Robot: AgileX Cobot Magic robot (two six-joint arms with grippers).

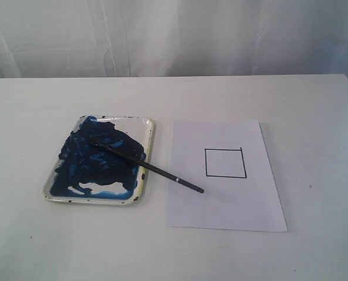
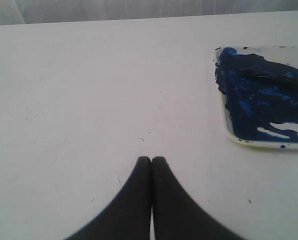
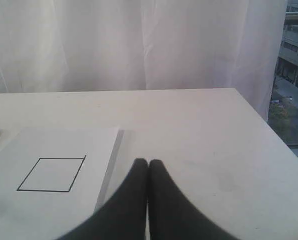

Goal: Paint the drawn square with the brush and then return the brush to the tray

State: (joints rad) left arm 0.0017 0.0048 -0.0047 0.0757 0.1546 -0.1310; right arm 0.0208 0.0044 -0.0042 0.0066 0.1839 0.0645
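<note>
The cream tray (image 1: 150, 126), smeared with dark blue paint, lies left of centre on the table. The black brush (image 1: 147, 166) rests with its tip in the paint and its handle end out over the tray's rim onto the white paper sheet (image 1: 223, 202). The drawn square (image 1: 225, 163) on that sheet is blank inside. Neither gripper shows in the exterior view. My left gripper (image 2: 152, 159) is shut and empty above bare table, with the tray (image 2: 228, 131) off to one side. Shut and empty too, my right gripper (image 3: 148, 161) hovers beside the paper's edge near the square (image 3: 51, 174).
A white curtain (image 1: 174, 35) hangs behind the table's far edge. In the right wrist view the table's side edge (image 3: 276, 135) drops off toward a window showing buildings outside. Small dark specks (image 2: 141, 138) dot the tabletop.
</note>
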